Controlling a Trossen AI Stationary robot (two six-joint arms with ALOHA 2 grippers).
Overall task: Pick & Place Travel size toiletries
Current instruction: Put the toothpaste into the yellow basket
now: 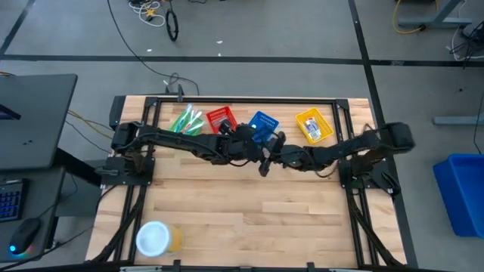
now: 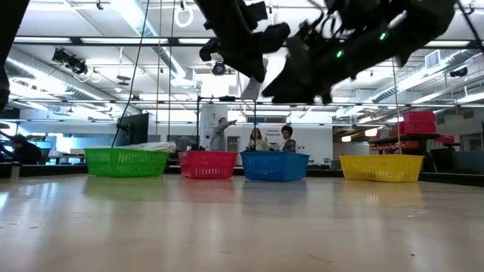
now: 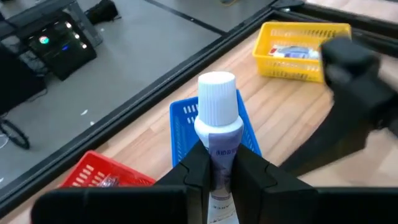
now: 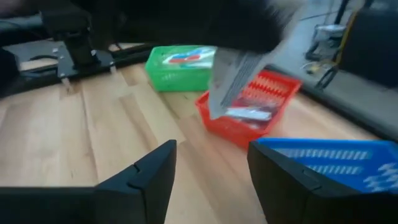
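No readable text anywhere; white-capped tube [image 3: 217,134] in left gripper [image 3: 219,171] carries grey printed band, lettering too blurred to make out; items in yellow basket [image 3: 273,59] show red-blue print, illegible

- The high view looks straight down from well above, taking in the whole tabletop [image 1: 242,204], both arms and the floor around.
- The low view sits at tabletop height, facing level across the wood toward the four baskets in a row and the room behind; the arms hang in from above.
- The left wrist view looks closely past its own claw [image 3: 221,171], toward the blue basket [image 3: 186,127] and yellow basket [image 3: 298,53].
- The right wrist view looks past its own claw [image 4: 208,168], toward the green basket [image 4: 180,68] and red basket [image 4: 249,109].
- All views share the basket row.
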